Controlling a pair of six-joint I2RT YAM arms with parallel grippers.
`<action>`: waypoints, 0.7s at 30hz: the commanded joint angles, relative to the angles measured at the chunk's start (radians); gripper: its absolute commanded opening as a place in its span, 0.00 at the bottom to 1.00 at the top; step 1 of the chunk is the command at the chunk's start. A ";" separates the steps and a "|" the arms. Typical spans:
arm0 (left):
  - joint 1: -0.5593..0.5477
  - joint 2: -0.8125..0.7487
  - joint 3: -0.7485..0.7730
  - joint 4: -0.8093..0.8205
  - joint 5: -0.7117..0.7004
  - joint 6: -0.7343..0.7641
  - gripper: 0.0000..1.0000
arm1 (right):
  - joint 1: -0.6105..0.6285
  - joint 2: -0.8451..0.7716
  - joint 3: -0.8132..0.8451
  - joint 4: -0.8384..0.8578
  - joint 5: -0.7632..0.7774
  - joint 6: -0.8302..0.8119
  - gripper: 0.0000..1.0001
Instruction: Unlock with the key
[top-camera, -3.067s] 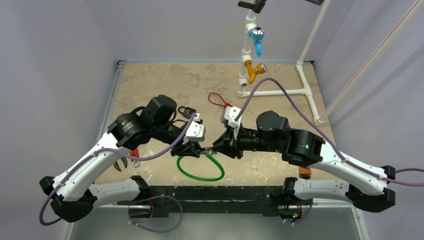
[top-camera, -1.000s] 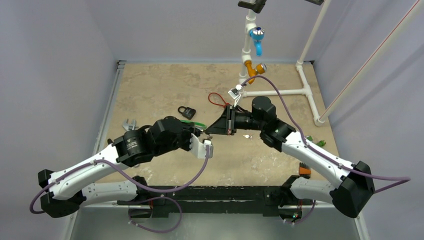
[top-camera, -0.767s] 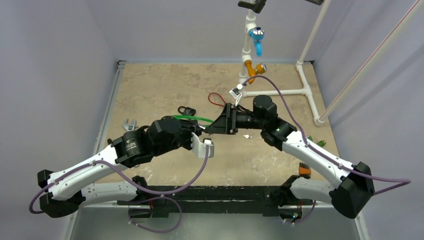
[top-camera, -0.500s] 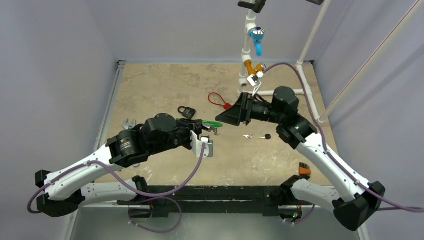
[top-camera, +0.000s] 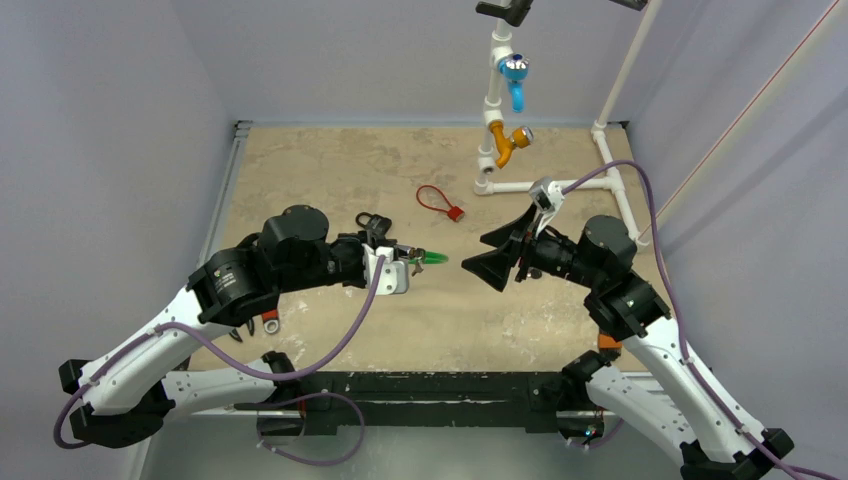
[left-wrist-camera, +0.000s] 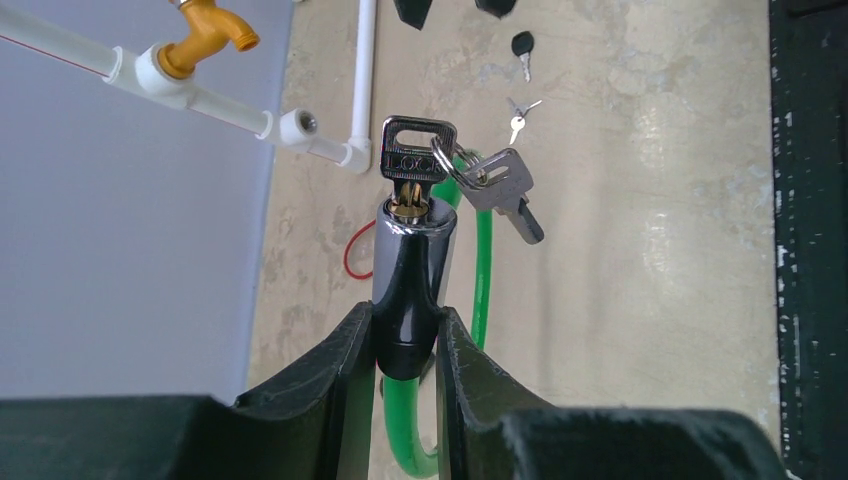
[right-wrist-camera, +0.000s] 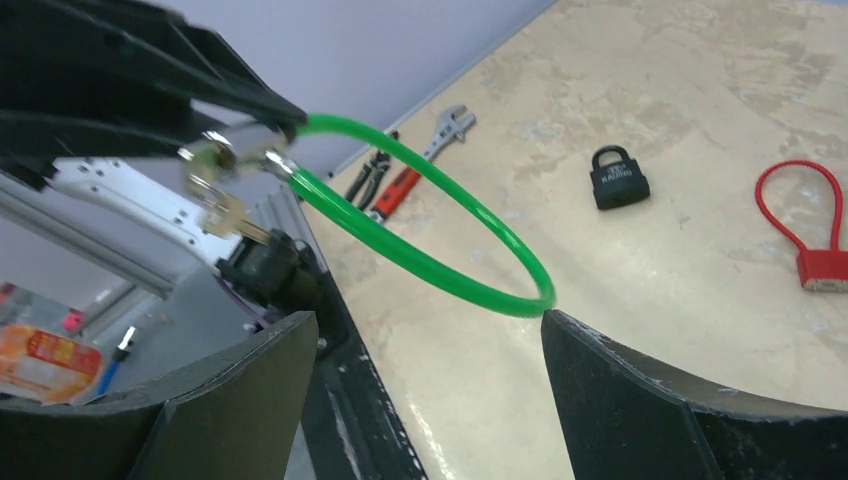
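My left gripper (left-wrist-camera: 405, 312) (top-camera: 403, 264) is shut on the black and chrome barrel of a green cable lock (left-wrist-camera: 408, 265), held above the table. The silver key (left-wrist-camera: 415, 150) is pushed into the barrel's end, and a second silver key (left-wrist-camera: 500, 185) hangs from its ring. The green cable loop (left-wrist-camera: 484, 270) (right-wrist-camera: 420, 250) (top-camera: 432, 258) sticks out toward my right gripper. My right gripper (top-camera: 497, 253) (right-wrist-camera: 425, 318) stands open a short way to the right of the loop, with nothing between its fingers. In the right wrist view the key (right-wrist-camera: 205, 160) shows at the upper left.
A black padlock (top-camera: 372, 222) (right-wrist-camera: 618, 180) and a red cable tie lock (top-camera: 440, 200) (right-wrist-camera: 810, 230) lie further back. A black-headed key (left-wrist-camera: 521, 45) and small silver keys (left-wrist-camera: 517, 112) lie on the table. A white pipe frame (top-camera: 545, 185) with taps stands back right. A wrench (right-wrist-camera: 445, 130) and pliers (right-wrist-camera: 385, 195) lie left.
My right gripper opened, came off the key end of the lock and drew back to the right. My left gripper stayed shut on the lock and shifted back.
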 joint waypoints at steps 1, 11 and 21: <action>0.026 -0.007 0.084 0.008 0.147 -0.069 0.00 | 0.000 -0.021 -0.071 0.096 -0.010 -0.154 0.82; 0.029 0.034 0.122 -0.020 0.189 -0.086 0.00 | 0.145 0.078 -0.045 0.204 -0.017 -0.221 0.81; 0.032 0.059 0.135 -0.020 0.193 -0.097 0.00 | 0.274 0.169 -0.050 0.295 0.043 -0.237 0.57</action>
